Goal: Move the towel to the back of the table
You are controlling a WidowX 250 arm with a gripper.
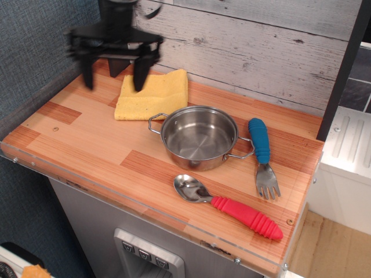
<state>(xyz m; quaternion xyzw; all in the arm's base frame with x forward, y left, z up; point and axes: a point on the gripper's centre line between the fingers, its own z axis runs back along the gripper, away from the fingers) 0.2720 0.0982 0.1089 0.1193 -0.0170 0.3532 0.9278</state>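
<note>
The gripper (112,74) hangs in the air over the back left part of the counter (87,145). Its two black fingers (139,74) point down and stand wide apart, with nothing between them. It looks blurry, so it seems to be moving. One finger is in front of the left edge of the towel (155,95), but it looks to be above the cloth, not on it.

The towel is already near the back wall, on the left side. So I think the job is nearly done, or done. The gripper seems to have let go. The next move would be to lift away without dragging the cloth. If the towel should go right up to the wall, the gripper would need to come down on it, pinch it, and slide it a bit further back.

The towel is yellow and soft, folded into a flat square. It lies flat on the counter, a little crooked. Its front right corner is just beside the handle of the steel pot (199,138). I cannot tell if they touch.
</note>
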